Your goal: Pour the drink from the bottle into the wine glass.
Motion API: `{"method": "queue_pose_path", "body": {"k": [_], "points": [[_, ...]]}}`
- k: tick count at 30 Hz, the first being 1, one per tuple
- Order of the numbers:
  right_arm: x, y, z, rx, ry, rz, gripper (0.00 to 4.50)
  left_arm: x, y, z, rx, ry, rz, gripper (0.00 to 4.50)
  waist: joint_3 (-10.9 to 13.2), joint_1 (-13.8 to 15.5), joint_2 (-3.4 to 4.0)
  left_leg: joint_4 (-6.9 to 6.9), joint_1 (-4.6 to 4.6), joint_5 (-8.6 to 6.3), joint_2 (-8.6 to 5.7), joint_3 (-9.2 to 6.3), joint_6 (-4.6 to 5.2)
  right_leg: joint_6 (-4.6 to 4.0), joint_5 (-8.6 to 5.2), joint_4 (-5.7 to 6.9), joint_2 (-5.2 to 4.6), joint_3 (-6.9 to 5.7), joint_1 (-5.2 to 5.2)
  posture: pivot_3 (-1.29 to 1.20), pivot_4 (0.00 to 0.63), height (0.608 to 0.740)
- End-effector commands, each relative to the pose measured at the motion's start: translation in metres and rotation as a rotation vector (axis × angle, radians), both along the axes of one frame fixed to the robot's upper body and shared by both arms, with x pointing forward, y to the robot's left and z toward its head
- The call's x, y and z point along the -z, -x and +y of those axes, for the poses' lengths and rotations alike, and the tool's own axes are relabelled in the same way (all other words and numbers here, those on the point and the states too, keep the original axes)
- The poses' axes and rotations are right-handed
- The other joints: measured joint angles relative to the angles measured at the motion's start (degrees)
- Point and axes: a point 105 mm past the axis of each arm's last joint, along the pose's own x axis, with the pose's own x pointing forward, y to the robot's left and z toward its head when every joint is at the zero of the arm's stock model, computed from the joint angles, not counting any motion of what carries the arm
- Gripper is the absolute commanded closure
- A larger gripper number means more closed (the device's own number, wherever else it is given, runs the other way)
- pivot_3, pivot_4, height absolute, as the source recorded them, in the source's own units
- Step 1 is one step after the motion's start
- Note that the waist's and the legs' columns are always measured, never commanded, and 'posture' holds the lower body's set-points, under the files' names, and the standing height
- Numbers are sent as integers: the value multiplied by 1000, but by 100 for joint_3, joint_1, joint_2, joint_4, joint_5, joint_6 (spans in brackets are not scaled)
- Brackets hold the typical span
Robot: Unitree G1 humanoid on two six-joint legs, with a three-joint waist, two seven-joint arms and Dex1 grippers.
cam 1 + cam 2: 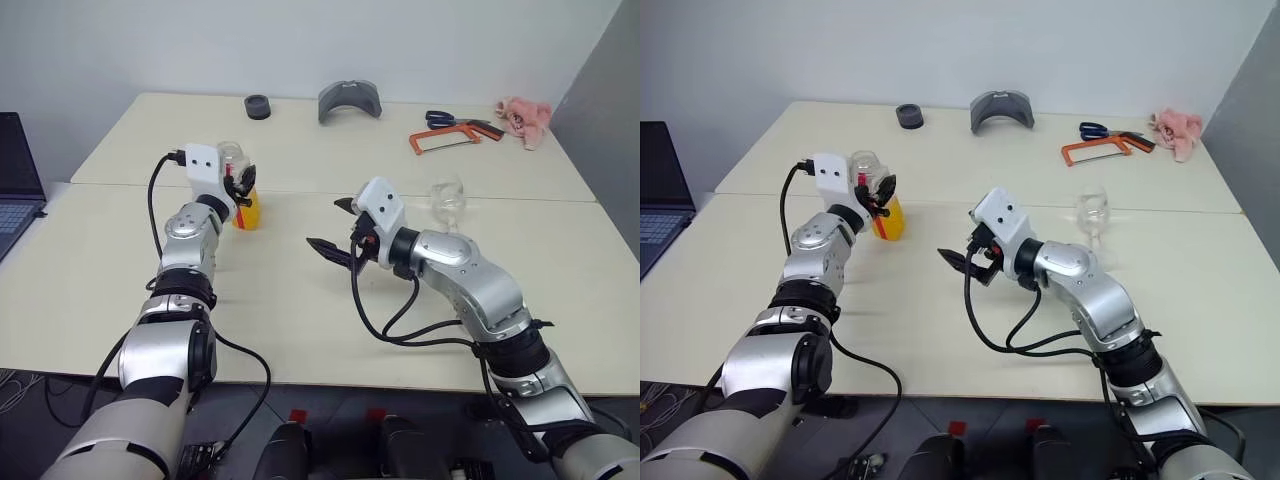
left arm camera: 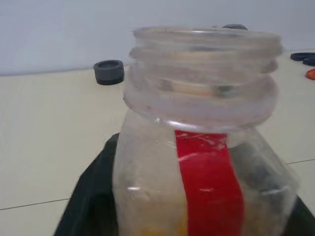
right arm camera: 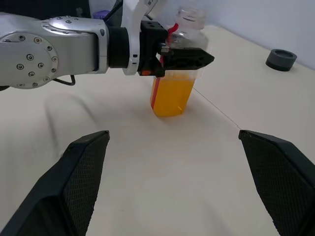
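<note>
The bottle (image 3: 173, 73) stands upright on the table, uncapped, with a red label strip (image 2: 209, 187). The orange drink (image 3: 171, 96) fills its lower half. My left gripper (image 1: 240, 188) reaches in level at shoulder height, one black finger (image 3: 189, 58) on each side of the bottle and against it. The wine glass (image 1: 448, 200) stands empty and upright to the right, just behind my right arm. My right gripper (image 1: 328, 224) hovers above the table's middle with its fingers spread wide and nothing between them. It points toward the bottle, well short of it.
A laptop (image 1: 15, 180) sits at the left edge. Along the far table lie a black ring (image 1: 258, 106), a grey curved part (image 1: 350, 100), scissors (image 1: 445, 118), an orange hacksaw (image 1: 450, 140) and a pink cloth (image 1: 525, 118).
</note>
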Motion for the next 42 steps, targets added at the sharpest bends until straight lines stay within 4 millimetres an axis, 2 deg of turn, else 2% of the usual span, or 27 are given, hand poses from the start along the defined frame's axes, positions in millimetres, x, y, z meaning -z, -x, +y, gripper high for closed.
{"method": "queue_pose_path", "body": {"k": [1,3,4,16,23,27,36,38,40,42], "points": [[-13,5,3,-21,-12,-51,0,-14,1,-3,23,-8,-59,739,0,-2,0,0,0,0,0,1,0,0,0,1,0,1,0,0,150,740],[-12,6,1,-18,-11,-44,0,-9,3,-4,31,-6,-56,111,0,-4,0,0,1,0,0,1,0,0,0,3,0,1,-1,0,150,740],[-12,7,0,-15,-12,-40,0,-6,4,-4,30,-8,-52,22,0,-6,0,0,1,0,0,1,0,0,0,4,0,3,-2,0,150,740],[9,20,-11,-1,10,33,0,35,18,10,-29,-39,26,22,0,-1,0,1,4,-10,3,-4,17,0,0,13,-1,6,-5,0,150,740],[30,32,-28,20,59,92,0,54,29,20,-41,-89,67,22,-1,6,0,0,5,-12,3,-4,20,0,0,14,-1,7,-4,0,150,740],[34,38,-40,37,63,119,0,62,39,24,-30,-115,87,22,-1,1,0,0,7,-12,6,-3,21,0,0,15,-1,9,-4,0,150,740],[22,57,-64,72,17,173,0,79,76,34,43,-189,160,22,-2,2,0,-2,10,-13,15,-6,22,-1,0,15,-1,10,0,0,150,740],[13,55,-74,111,-28,191,0,79,88,29,106,-172,154,22,-3,2,1,-2,12,-13,16,-4,22,-1,0,14,-1,11,2,0,150,740],[-3,48,-86,157,-148,236,0,80,100,17,199,-126,158,22,-3,8,1,-3,14,-13,20,-6,23,-1,-1,14,-4,12,6,0,150,740],[-11,37,-102,223,-183,253,0,79,109,2,297,-112,161,22,-2,16,1,-2,14,-13,21,-5,23,-1,-1,14,-5,12,8,0,150,740]]}}
